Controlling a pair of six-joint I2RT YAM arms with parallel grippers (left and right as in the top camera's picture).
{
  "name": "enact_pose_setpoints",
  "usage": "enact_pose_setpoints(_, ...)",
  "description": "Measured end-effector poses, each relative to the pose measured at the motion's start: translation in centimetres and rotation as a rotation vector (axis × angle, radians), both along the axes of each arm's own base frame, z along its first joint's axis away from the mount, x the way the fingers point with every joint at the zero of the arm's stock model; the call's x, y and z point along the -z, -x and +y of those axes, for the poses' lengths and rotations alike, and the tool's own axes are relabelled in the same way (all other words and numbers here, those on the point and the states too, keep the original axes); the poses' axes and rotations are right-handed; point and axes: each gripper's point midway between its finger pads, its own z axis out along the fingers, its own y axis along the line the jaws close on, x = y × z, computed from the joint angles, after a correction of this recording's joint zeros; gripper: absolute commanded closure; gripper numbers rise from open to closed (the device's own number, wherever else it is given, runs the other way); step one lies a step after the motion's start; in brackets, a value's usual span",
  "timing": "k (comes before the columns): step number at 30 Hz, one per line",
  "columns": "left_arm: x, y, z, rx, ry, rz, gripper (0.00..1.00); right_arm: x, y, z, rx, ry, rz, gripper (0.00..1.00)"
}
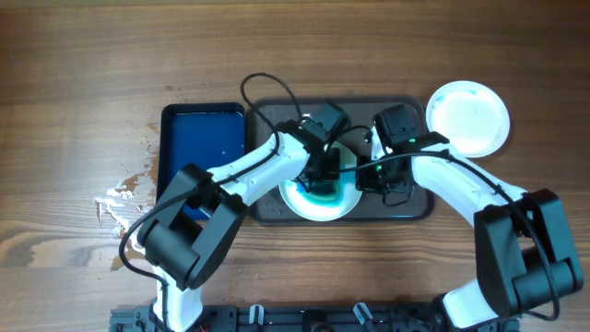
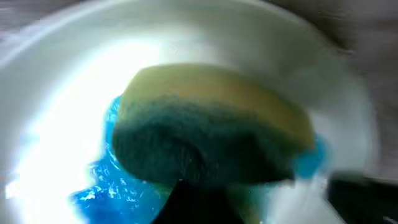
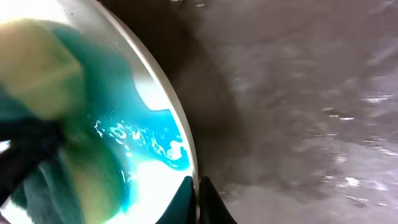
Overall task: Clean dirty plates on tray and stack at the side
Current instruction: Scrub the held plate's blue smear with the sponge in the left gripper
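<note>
My left fingers (image 1: 322, 173) pinched a sponge (image 2: 211, 118) on the plate (image 2: 50, 93); right fingers (image 3: 198, 199) pinched its rim. Hard scrubbing could slop blue liquid (image 3: 146, 140) onto the tray (image 3: 298, 93).

Left fingers (image 2: 193, 208) and right fingers (image 3: 182, 202) clamped, arms angled inward.

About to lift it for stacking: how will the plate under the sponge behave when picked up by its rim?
Probably slippery: wet blue liquid reaches the rim of the plate near where the right hand pinches. Likely stiff, as the rim holds its round line under the pressing sponge. Tilted, the liquid would likely run off, the plate being shallow.
</note>
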Motion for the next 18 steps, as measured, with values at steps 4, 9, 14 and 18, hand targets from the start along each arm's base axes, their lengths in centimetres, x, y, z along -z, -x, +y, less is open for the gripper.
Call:
enact_pose_setpoints(4, 0.0, -1.3, 5.0, -0.126, -0.205, -0.052, 0.96, -0.3, 0.0, 0.6, -0.005, -0.028, 0.003, 0.96)
enact_pose_setpoints(9, -0.1, -1.9, 7.4, -0.15, -0.317, -0.104, 0.96, -0.9, 0.0, 1.4, -0.011, -0.062, 0.008, 0.96)
enact_pose_setpoints(14, 0.2, -1.4, 4.3, 0.169, -0.182, -0.064, 0.96, -0.7, 0.5, 0.5, 0.001, -0.024, 0.029, 0.96)
enact_pose_setpoints(18, -0.1, 0.6, -1.1, 0.376, 0.035, -0.047, 0.96, -0.5, 0.3, -0.7, 0.023, 0.026, 0.023, 0.96)
